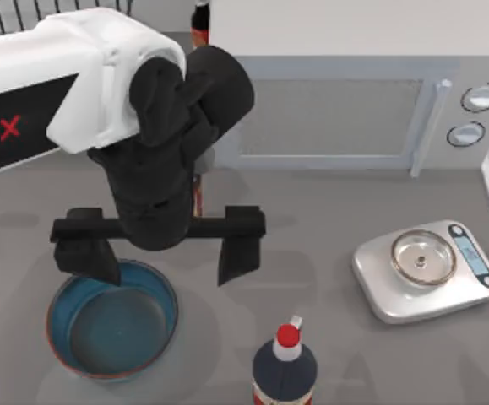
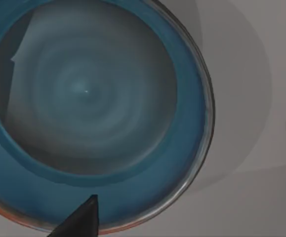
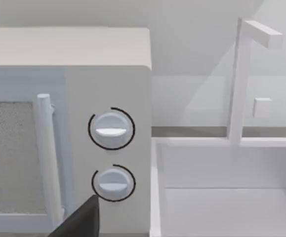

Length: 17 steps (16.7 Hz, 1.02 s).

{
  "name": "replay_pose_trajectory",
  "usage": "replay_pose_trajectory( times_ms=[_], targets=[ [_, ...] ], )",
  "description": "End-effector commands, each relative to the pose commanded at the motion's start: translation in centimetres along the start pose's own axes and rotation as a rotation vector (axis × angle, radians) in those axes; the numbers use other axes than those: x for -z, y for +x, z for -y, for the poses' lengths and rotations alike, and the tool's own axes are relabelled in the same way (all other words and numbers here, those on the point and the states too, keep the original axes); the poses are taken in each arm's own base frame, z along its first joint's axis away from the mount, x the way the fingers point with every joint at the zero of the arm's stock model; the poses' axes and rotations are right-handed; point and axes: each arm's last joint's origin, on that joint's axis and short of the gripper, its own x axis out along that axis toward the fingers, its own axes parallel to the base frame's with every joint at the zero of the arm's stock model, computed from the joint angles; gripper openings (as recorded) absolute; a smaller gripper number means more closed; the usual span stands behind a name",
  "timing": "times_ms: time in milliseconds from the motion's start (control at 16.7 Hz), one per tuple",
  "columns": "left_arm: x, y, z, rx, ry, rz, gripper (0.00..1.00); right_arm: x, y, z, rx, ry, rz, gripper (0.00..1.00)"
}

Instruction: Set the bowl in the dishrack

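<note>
Top view. My left gripper (image 1: pixel 161 253) hangs over the bowl (image 1: pixel 112 319), which sits upright on the grey surface (image 1: pixel 328 354) toward the left and near edge. The jaws stand wide apart: one finger (image 1: pixel 88 253) overlaps the bowl's far-left rim, the other (image 1: pixel 240 245) is outside the rim on its right, over bare surface. I cannot tell from here how high the fingers are above the rim. The dishrack (image 1: pixel 24 13) shows as dark tines at the far-left corner, well apart from the bowl. A microwave (image 1: pixel 337 110) stands at the back, a kitchen scale (image 1: pixel 426 268) to the right, and a red-capped bottle (image 1: pixel 285 367) near the front edge.

Left wrist view. The camera looks straight down into the bowl (image 2: pixel 83 94); its grey-blue inside and reddish rim are close below, and one dark fingertip (image 2: pixel 81 219) lies over the rim band.

Right wrist view. My right arm is parked, facing the microwave's two dials (image 3: pixel 111 129); I cannot tell how its jaws stand.

Judgement. The step in hand is the approach to grasp; the bowl is not yet held. Next I should shift so one finger falls inside and one outside the rim, descend, pinch, then lift and carry toward the dishrack.
</note>
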Motion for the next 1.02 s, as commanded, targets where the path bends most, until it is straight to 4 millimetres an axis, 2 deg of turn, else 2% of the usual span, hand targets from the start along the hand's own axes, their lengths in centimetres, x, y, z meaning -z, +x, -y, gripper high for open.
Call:
replay_pose_trajectory(
  times_ms=[120,240,600,720,1020],
  targets=[
    [0.0,0.1,-0.1,0.001,-0.003,0.001,1.00,0.0,0.0,0.0,0.000,0.000,0.000,1.00],
    [-0.1,1.2,-0.1,-0.003,-0.001,-0.004,1.00,0.0,0.0,0.0,0.000,0.000,0.000,1.00],
    [-0.3,8.0,0.2,0.008,0.000,0.009,1.00,0.0,0.0,0.0,0.000,0.000,0.000,1.00],
    [-0.1,9.6,0.1,0.002,0.000,0.003,1.00,0.0,0.0,0.0,0.000,0.000,0.000,1.00],
    [0.0,10.0,0.0,0.000,0.000,0.000,1.00,0.0,0.0,0.0,0.000,0.000,0.000,1.00]
  ],
)
